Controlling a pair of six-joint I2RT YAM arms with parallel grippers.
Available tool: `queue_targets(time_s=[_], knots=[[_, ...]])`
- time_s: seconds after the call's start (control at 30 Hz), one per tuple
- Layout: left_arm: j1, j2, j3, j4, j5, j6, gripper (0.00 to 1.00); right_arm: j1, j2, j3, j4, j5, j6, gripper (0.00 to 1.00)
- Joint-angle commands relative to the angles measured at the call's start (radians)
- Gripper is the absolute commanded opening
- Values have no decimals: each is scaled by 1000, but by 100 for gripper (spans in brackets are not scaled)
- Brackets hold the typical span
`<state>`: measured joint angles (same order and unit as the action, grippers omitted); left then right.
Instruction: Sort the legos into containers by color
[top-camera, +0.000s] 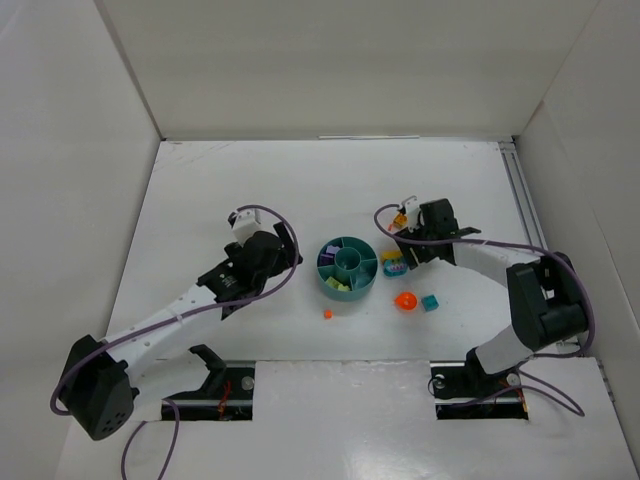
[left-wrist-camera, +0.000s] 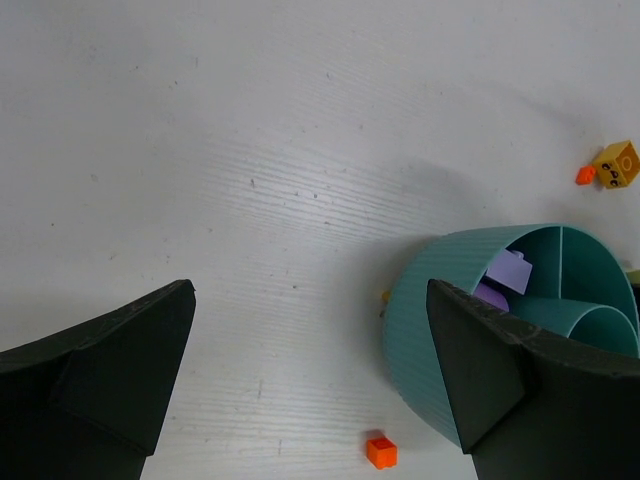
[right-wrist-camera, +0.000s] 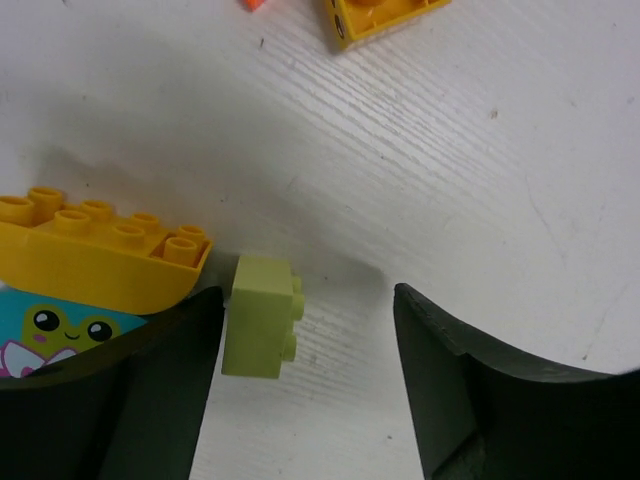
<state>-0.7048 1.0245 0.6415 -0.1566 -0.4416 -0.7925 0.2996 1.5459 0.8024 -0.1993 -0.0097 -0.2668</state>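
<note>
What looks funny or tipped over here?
The yellow-green brick lies tipped on its side between the right fingers, with its studs pointing sideways. The yellow brick beside it sits studs up.

Left arm (top-camera: 170, 320): reaches from near-left base toward far right; left gripper (left-wrist-camera: 308, 295) spread fully wide. Right arm (top-camera: 480, 258): bends left from near-right base; right gripper (right-wrist-camera: 308, 300) jaws parted.

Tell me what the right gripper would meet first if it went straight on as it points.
Likely the yellow-green brick between the right gripper's open jaws, though depth is unclear; otherwise the table.
</note>
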Motion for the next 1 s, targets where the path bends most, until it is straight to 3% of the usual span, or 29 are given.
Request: queue_targets(time_s=[0.0, 0.1, 0.2, 0.47, 0.7, 0.83, 0.97], knots=[[7, 9, 35, 26, 0, 26, 100, -5, 11, 43, 64, -53, -12, 73], [16, 9, 35, 26, 9, 36, 100, -5, 11, 43, 74, -53, -22, 69], [16, 9, 35, 26, 9, 36, 100, -5, 11, 43, 83, -53, -22, 51], [16, -9, 35, 26, 9, 36, 100, -5, -38, 43, 92, -104, -31, 24], [25, -38, 4, 35, 50, 36, 100, 7, -239, -23, 101, -104, -118, 17], [50, -47, -38, 68, 124, 36, 100, 117, -391, -54, 101, -95, -219, 17], [59, -57, -49, 77, 145, 36, 100, 306, -486, -63, 110, -67, -265, 17]])
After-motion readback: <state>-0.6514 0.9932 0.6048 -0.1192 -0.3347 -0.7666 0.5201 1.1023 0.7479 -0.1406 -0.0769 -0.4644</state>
